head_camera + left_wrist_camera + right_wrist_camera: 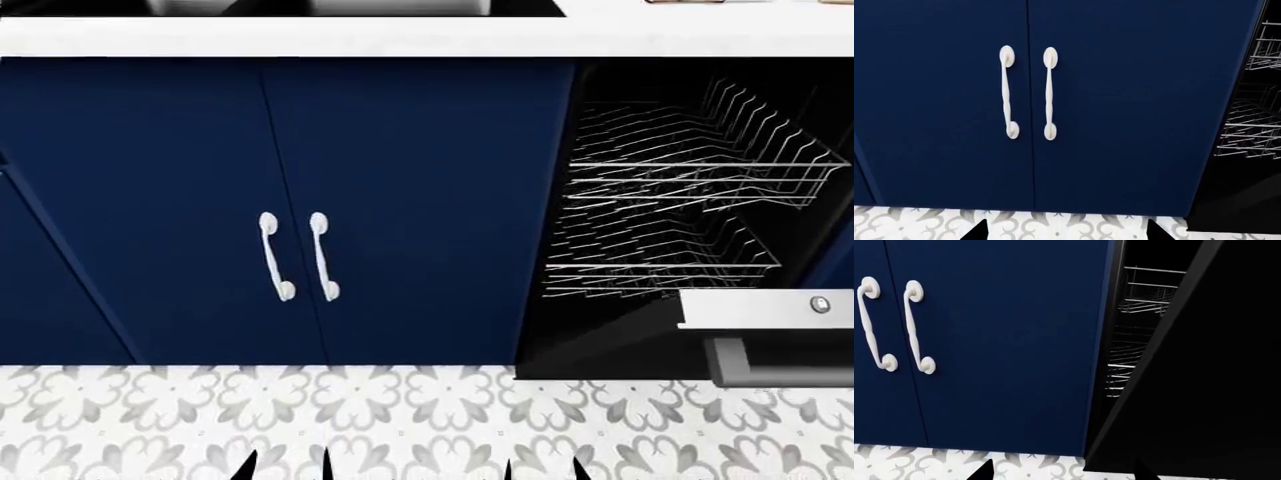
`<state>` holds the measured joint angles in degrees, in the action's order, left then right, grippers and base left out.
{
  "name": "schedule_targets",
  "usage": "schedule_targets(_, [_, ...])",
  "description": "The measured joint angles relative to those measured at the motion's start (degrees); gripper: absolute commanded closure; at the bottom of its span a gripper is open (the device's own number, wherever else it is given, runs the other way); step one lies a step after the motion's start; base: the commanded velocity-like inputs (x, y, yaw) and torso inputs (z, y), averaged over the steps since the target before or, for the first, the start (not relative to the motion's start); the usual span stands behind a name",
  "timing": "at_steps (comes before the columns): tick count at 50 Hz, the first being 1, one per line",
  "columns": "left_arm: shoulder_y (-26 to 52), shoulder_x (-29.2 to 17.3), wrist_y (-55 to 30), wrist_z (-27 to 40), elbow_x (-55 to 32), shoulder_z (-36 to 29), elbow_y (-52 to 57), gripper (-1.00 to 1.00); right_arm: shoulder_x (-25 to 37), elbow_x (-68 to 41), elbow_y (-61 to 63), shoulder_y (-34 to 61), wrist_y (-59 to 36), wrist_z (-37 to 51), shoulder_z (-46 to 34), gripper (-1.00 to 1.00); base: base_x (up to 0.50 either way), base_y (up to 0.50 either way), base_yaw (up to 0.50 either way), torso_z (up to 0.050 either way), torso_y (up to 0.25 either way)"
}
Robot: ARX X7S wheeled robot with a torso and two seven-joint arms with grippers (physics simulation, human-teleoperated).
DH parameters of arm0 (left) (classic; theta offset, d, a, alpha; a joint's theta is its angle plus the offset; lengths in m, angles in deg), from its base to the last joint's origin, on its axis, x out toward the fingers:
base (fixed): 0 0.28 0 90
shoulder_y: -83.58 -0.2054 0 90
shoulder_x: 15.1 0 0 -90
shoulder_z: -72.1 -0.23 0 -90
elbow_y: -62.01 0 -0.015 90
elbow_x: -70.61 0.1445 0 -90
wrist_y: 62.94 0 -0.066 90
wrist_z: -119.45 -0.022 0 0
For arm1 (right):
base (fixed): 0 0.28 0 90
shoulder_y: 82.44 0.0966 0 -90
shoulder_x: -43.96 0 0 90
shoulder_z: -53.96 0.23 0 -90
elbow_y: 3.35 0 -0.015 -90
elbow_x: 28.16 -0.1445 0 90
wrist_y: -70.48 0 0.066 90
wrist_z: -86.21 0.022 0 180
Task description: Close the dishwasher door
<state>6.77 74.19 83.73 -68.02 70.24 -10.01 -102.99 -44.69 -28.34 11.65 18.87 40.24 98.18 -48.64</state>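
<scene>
Counted left to right in the head view: two navy cabinet doors, two white curved handles, two wire racks stacked inside the open dishwasher cavity, one dishwasher door. White countertop edge along the top, patterned floor below.

Left tool: only two dark fingertips poking up at 6 o'clock, spread apart, holding nothing, touching nothing. In the left wrist view, tips likewise parted over the floor, facing the paired handles.

Right tool: two dark tips just right of 6 o'clock, parted, empty, touching nothing.

Dishwasher door at 4 o'clock of the head view, lowered, with white control strip, round button and grey bar handle toward the robot; well apart from both tools, at about 1 o'clock from the right tool. Fills the right part of the right wrist view as a black panel.
</scene>
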Motion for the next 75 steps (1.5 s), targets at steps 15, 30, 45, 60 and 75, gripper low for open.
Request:
schedule_targets(15, [0.0,0.0,0.0,-0.1,0.0,0.1,0.0,-1.0,0.0,0.0,0.0,0.0,0.1,-0.2,0.3,-1.0,0.0,0.0,0.0,-0.05,0.0])
schedule_targets(30, [0.0,0.0,0.0,-0.1,0.0,0.1,0.0,-1.0,0.0,0.0,0.0,0.0,0.0,-0.3,0.4,-1.0,0.0,0.0,0.0,-0.05,0.0])
schedule_targets(45, [0.0,0.0,0.0,-0.1,0.0,0.1,0.0,-1.0,-0.1,0.0,0.0,0.0,0.0,-0.4,0.6,-1.0,0.0,0.0,0.0,-0.05,0.0])
schedule_targets(60, [0.0,0.0,0.0,-0.1,0.0,0.1,0.0,-1.0,-0.1,0.0,0.0,0.0,0.0,-0.5,0.8,-1.0,0.0,0.0,0.0,-0.05,0.0])
schedule_targets(75, [0.0,0.0,0.0,-0.1,0.0,0.1,0.0,-1.0,-0.1,0.0,0.0,0.0,0.0,-0.6,0.9,-1.0,0.0,0.0,0.0,-0.05,0.0])
